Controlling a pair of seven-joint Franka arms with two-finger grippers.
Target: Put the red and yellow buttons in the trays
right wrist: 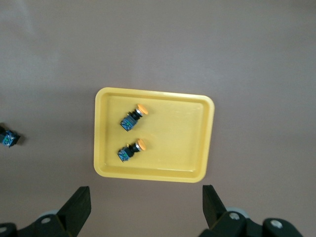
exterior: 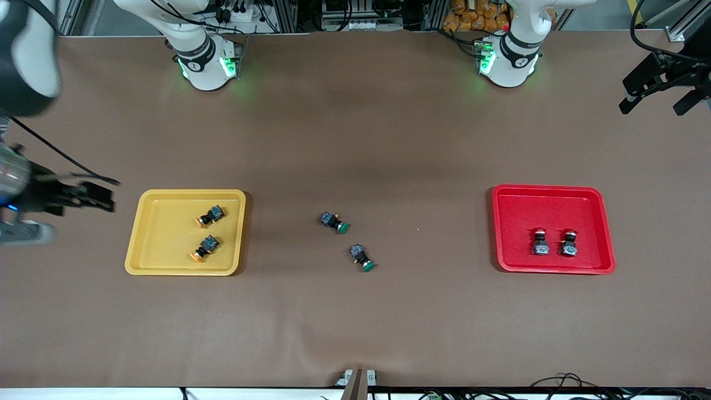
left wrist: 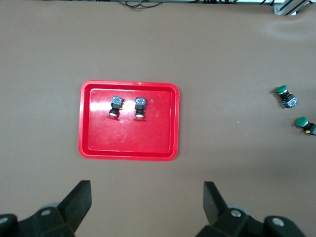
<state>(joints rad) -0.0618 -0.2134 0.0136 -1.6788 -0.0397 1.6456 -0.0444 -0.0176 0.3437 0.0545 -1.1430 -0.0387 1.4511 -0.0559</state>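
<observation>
1. We see the left gripper (exterior: 655,103) in the upper corner of the front frame, at the left arm's end of the brown desk (exterior: 355,139). It hovers over bare desk, and in the left wrist view (left wrist: 145,190) its jaws stand wide apart and hold nothing.
2. The right gripper (exterior: 108,194) shows at mid-height on the frame's edge at the right arm's end, up in the air just beside the yellow tray. Its jaws are also spread wide and empty in the right wrist view (right wrist: 145,192).
3. The shallow yellow plastic tray (exterior: 186,193) lies flat on the desk toward the right arm's end. Both orange-yellow-capped push-button switches lie in it on their sides, apart from each other. One (exterior: 209,215) is farther from the front camera than the other (exterior: 204,248).
4. The shallow red plastic tray (exterior: 547,189) lies toward the left arm's end. The two red-capped push-button switches (exterior: 540,243) (exterior: 568,243) sit side by side in it, near each other but not touching.
5. Two green-capped push-button switches (exterior: 334,221) (exterior: 362,258) lie on the bare desk in the middle of the frame, between the trays.
</observation>
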